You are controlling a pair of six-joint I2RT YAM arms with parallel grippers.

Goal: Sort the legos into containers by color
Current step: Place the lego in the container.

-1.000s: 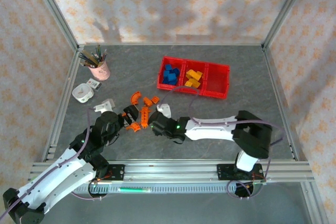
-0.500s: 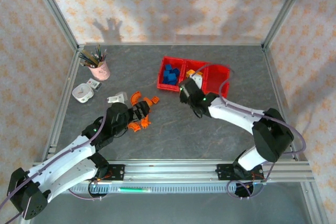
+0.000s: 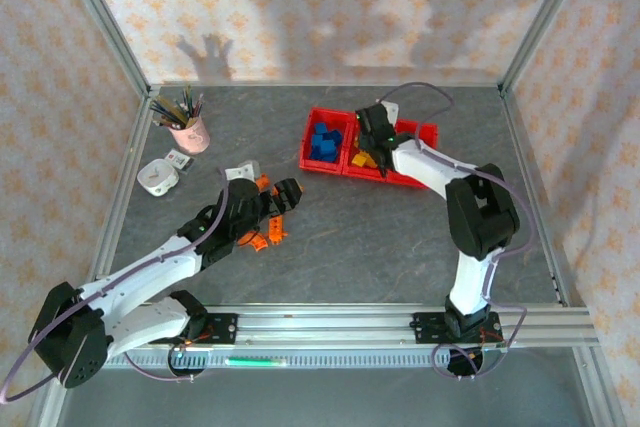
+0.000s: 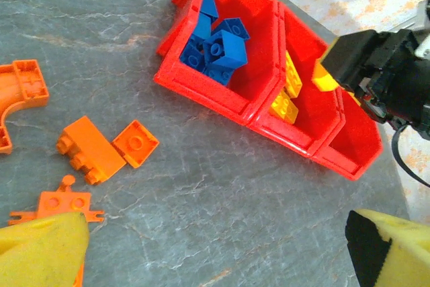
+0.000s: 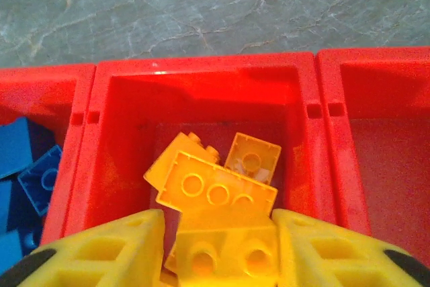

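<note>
Right end effector point(image 5: 215, 223), arm point(image 3: 432, 169) outstretched, straddles yellow lego point(image 5: 225, 252) over middle container point(image 5: 201, 75).

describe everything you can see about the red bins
The containers are three glossy red plastic bins, open-topped and joined in a row, flat on the grey table toward its far side. The left bin holds blue blocks, the middle yellow blocks; what shows of the right one is bare. The right gripper hangs over the middle bin, a yellow block between its fingers.
</note>
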